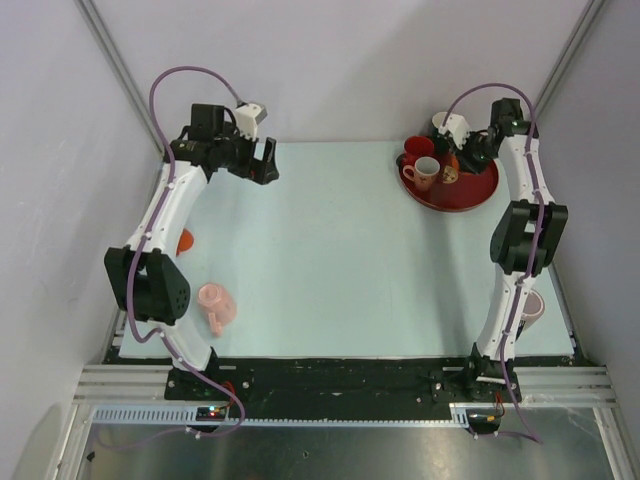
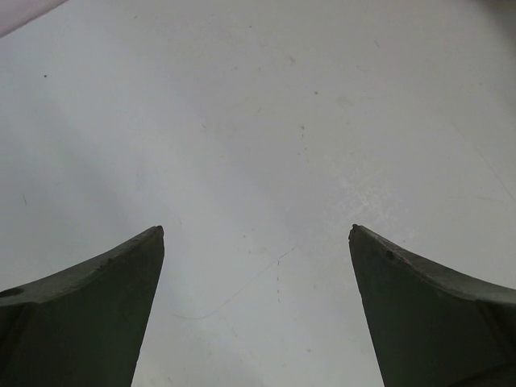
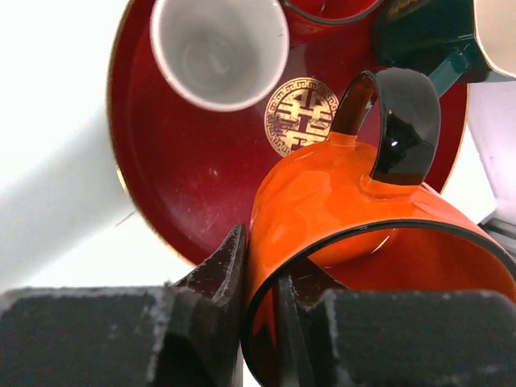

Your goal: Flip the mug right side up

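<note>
An orange mug with a black handle and black rim hangs tilted over the red tray, its mouth facing my right wrist camera. My right gripper is shut on its rim, one finger outside the wall and one inside. From above, the mug and right gripper are at the back right, above the tray. My left gripper stands open at the back left, with only bare table between its fingers.
On the tray stand a red mug with a white inside and a dark mug; a dark green mug with a cream inside sits at its far edge. A pink mug lies near the left arm, an orange object behind it, a pale mug by the right arm.
</note>
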### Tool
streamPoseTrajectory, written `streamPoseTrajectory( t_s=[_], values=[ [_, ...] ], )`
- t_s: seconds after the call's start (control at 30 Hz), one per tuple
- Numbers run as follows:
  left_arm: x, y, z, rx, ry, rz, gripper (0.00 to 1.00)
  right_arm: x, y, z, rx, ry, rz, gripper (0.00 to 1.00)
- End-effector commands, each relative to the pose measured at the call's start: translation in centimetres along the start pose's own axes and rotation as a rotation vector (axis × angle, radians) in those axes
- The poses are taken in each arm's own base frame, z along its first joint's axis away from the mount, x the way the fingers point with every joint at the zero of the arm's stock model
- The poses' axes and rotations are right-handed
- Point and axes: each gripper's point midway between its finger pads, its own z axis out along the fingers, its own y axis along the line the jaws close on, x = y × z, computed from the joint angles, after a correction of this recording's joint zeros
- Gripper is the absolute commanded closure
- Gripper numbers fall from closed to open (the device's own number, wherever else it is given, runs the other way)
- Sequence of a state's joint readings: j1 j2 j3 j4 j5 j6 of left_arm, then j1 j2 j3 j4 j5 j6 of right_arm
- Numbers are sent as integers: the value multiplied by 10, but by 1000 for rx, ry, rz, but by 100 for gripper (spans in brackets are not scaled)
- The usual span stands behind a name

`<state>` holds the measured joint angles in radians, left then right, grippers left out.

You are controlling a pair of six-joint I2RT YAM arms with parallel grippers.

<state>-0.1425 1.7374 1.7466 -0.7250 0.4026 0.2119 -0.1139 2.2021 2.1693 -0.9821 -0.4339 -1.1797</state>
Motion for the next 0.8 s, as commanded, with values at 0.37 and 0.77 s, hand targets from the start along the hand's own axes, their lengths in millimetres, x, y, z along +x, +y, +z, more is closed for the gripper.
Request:
streamPoseTrajectory(
  t_s=[0.37,0.77],
  values=[
    [7,21,9,-71,48,18,0,-21,-53,56,129,-138,188,100],
    [7,26,14,-77,60,23,0,-7,-40,87,85,-106,240,100]
  ],
)
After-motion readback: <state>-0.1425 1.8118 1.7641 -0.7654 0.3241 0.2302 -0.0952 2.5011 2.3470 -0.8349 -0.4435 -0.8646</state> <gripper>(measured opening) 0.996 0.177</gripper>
